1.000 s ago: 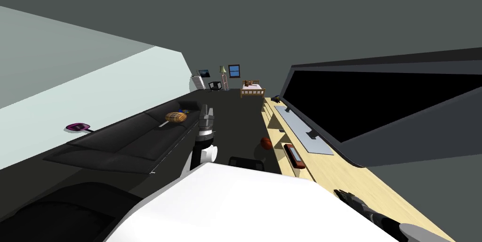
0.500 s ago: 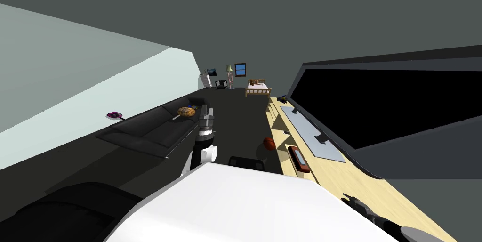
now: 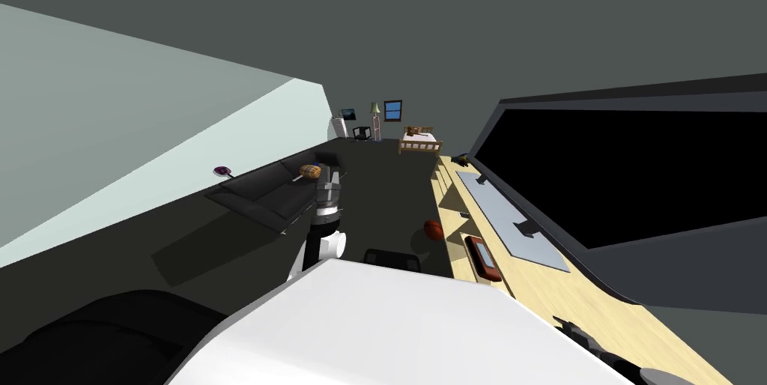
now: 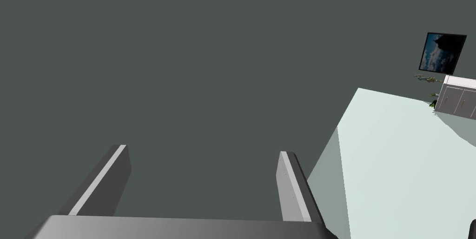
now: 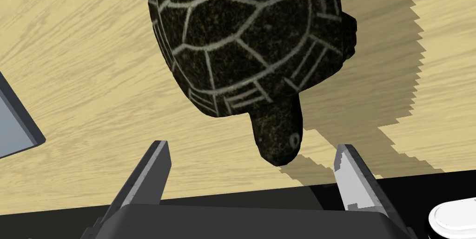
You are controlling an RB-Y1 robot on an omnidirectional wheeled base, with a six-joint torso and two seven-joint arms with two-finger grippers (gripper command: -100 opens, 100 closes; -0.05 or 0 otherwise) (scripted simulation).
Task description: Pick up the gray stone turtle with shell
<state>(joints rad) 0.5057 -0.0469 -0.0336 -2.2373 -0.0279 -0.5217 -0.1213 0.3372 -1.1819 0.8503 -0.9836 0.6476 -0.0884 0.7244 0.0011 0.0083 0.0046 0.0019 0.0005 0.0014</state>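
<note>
Dark grey walls (image 3: 449, 13) close a long room, with a big black screen (image 3: 637, 171) leaning over a pale wooden counter (image 3: 599, 313) on my right and a black sofa (image 3: 273, 192) along my left. On that counter, in the right wrist view, lies the turtle (image 5: 246, 41), dark and speckled, its shell cut by pale lines, its jagged shadow on the wood. Its head points at the right gripper (image 5: 252, 145), whose fingers (image 5: 148, 175) stand spread apart, one to each side of the head, touching nothing. A grey slab (image 5: 14, 131) lies near the turtle. The left gripper (image 4: 203, 150) is raised ahead of me beside the sofa, released and empty.
</note>
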